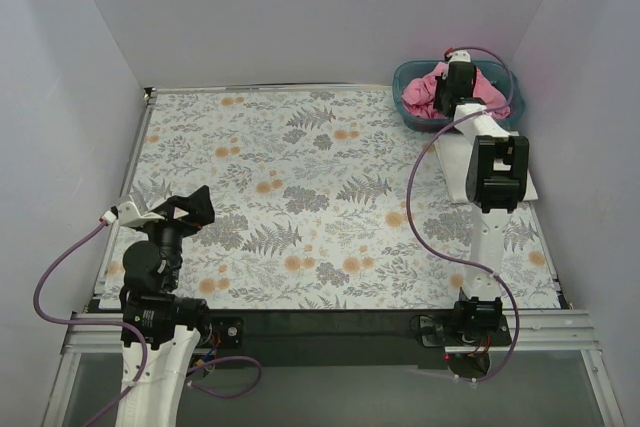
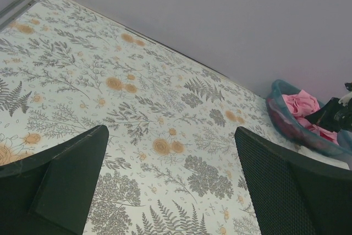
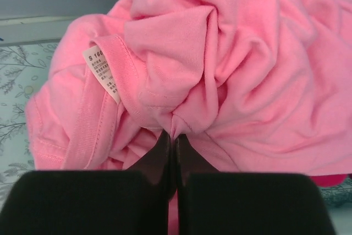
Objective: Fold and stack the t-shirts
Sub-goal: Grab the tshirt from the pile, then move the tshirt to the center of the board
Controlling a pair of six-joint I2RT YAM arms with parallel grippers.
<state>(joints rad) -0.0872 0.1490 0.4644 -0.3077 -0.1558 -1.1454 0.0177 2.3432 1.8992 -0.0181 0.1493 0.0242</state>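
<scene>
2 white-and-black arms (image 1: 495, 172) with purple cables (image 1: 409, 187).

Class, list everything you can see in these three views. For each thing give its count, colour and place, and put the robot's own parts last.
light pink t-shirt: one, light pink, bunched in the basket
deep pink fabric: one sliver, deep pink-red, under the light pink t-shirt; too little shows to name it
white flat piece: one, white, on the floral cloth in front of the basket; cannot tell what it is
basket: one, teal, far right corner
floral cloth: one, grey and orange on white, spread over the table
left gripper: one, black, open, above the near left of the floral cloth
right gripper: one, black, in the basket, shut on a fold of the light pink t-shirt
</scene>
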